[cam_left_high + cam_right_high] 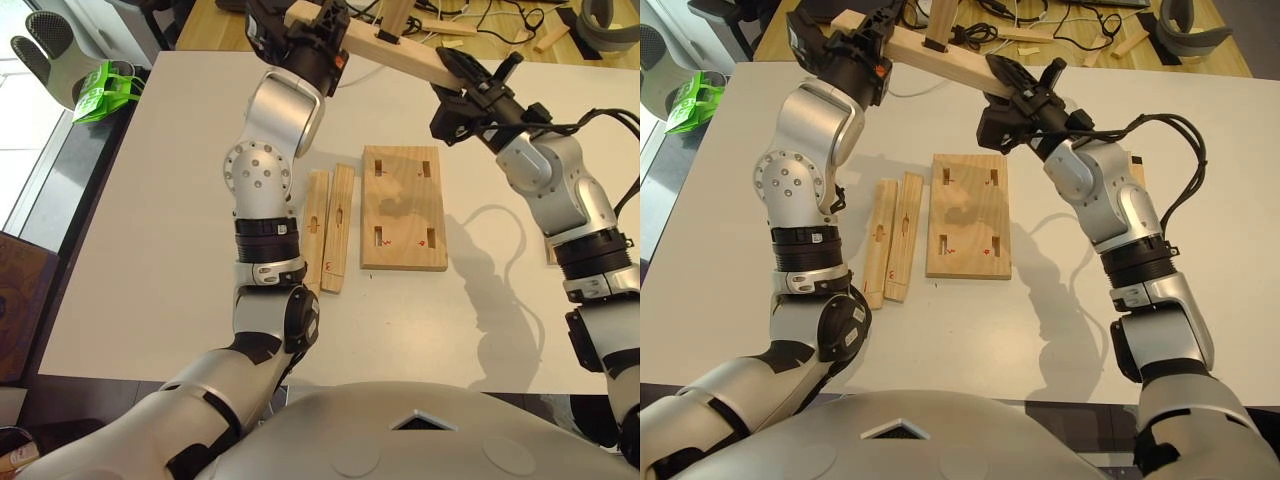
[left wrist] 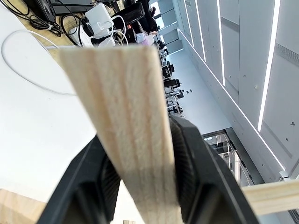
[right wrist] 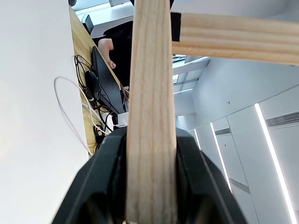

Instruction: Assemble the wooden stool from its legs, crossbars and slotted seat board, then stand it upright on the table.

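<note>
Pale matt wood: seat board [image 1: 404, 208], bars [image 1: 338, 230], held beam [image 1: 400, 55]. Smooth white: table [image 1: 150, 250].

A white surface [image 1: 120, 260] stands before a wooden desk [image 1: 212, 28] strewn with black cables [image 3: 93, 84]. A green bag [image 1: 106, 90] sits just off the surface's left edge. Long light strips [image 2: 267, 74] run along grey panelling.

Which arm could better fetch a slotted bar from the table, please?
Probably left: left gripper and right gripper hold the raised beam, but the slotted bars lie by the left arm, beyond the seat board from the right.
</note>
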Controlling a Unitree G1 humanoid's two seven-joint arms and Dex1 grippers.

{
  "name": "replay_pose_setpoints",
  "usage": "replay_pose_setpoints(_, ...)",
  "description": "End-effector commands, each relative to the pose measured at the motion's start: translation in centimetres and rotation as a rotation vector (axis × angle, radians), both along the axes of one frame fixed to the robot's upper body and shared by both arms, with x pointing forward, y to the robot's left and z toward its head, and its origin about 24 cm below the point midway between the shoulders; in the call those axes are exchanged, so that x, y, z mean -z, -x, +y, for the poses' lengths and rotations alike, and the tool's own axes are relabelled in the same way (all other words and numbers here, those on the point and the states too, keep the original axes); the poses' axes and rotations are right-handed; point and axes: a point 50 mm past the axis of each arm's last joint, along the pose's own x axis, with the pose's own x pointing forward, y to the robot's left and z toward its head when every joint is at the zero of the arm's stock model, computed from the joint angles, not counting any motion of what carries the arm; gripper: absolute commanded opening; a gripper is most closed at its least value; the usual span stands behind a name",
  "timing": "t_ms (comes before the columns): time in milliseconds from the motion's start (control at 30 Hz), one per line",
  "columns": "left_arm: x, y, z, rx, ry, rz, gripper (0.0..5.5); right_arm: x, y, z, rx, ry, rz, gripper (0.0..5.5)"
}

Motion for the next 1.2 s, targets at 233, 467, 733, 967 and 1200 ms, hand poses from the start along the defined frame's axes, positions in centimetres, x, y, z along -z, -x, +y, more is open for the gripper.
replay_pose_setpoints(233, -1.5, 0.7, -4.7, 0.118, 0.033, -0.028, 1.34, 0.0, 2.8, 5.1, -0.226, 0.022, 0.036, 1.02)
replay_pose_setpoints(467, -1.5, 0.9, -5.0, 0.125, 0.030, -0.033, 1.34, 0.5, 3.1, 5.7, -0.239, 0.059, 0.077, 1.02)
replay_pose_setpoints(733, -2.9, 0.0, -2.7, 0.004, -0.076, -0.154, 1.05, 2.0, 3.0, 4.0, -0.191, 0.161, 0.210, 2.72)
replay_pose_setpoints(967, -3.1, -0.4, -1.2, -0.064, -0.122, -0.195, 1.02, 2.0, 2.8, 1.5, -0.137, 0.192, 0.266, 3.95)
replay_pose_setpoints(1200, -4.0, -1.1, 0.6, -0.151, -0.126, -0.234, 1.02, 2.0, 3.0, -1.0, -0.098, 0.170, 0.368, 5.28)
